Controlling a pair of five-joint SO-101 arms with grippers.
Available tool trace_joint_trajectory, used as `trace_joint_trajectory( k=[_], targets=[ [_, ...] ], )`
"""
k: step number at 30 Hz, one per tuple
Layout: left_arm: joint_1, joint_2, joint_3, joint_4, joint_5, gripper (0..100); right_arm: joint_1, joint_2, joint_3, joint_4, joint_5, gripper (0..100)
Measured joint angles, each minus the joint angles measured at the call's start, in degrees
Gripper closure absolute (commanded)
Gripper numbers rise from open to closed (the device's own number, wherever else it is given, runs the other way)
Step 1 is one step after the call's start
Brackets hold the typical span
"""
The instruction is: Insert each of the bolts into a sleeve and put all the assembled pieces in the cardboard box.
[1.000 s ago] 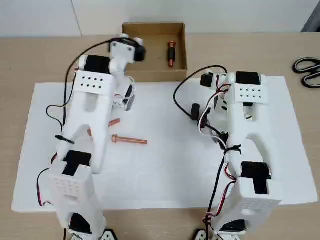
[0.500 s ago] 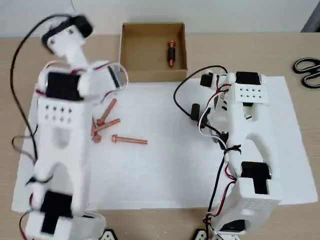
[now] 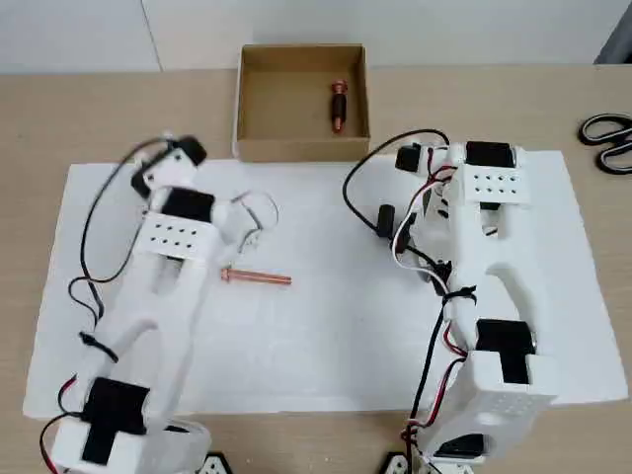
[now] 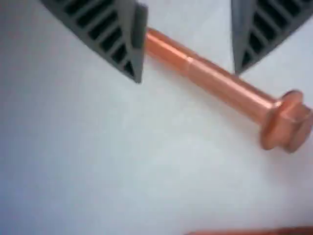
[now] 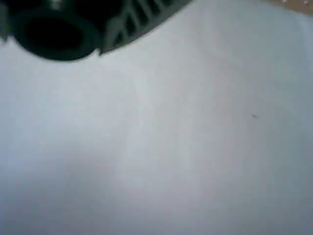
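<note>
Left arm (image 3: 168,286) stands over the left part of the white sheet (image 3: 326,355) that covers the middle of the tabletop (image 3: 59,118). Left claw (image 4: 187,71): fingers (image 4: 110,34) apart, low over the sheet. They straddle the shaft of a copper bolt (image 4: 220,83) without closing on it. The bolt lies flat on the sheet, with its flanged head outside the gap between the fingers. A sliver of another copper piece (image 4: 244,232) lies close by.

High view: a long bolt (image 3: 257,277) lies flat on the sheet just beside the left arm, on the side toward the tabletop's middle, head toward the arm. Cannot tell whether this is the bolt between the fingers.

Cardboard box (image 3: 252,99) sits at the far edge of the tabletop, touching the far edge of the sheet. One assembled piece (image 3: 339,106), a bolt in a dark sleeve, lies in the box near its right wall.

Right arm (image 3: 494,257) is folded over the right part of the sheet. Right claw (image 5: 98,27) hangs close above bare sheet; apart or together, cannot tell.

Scissors (image 3: 607,141) lie at the right edge of the tabletop, off the sheet.
</note>
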Motion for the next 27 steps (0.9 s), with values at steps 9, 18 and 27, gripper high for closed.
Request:
trace_joint_trajectory(
  k=[9, 18, 27],
  targets=[
    [0.0, 6.15, 2.46, -0.7, 7.47, 88, 0.0, 0.0, 0.0, 0.0, -0.44, 99.5],
    [0.18, 13.1, 2.11, -6.15, 8.26, 89, 0.0, 0.0, 0.0, 0.0, -0.44, 99.5],
    [0.53, 15.47, 1.32, -8.26, 8.18, 100, 0.0, 0.0, 0.0, 0.0, -0.44, 99.5]
  ],
)
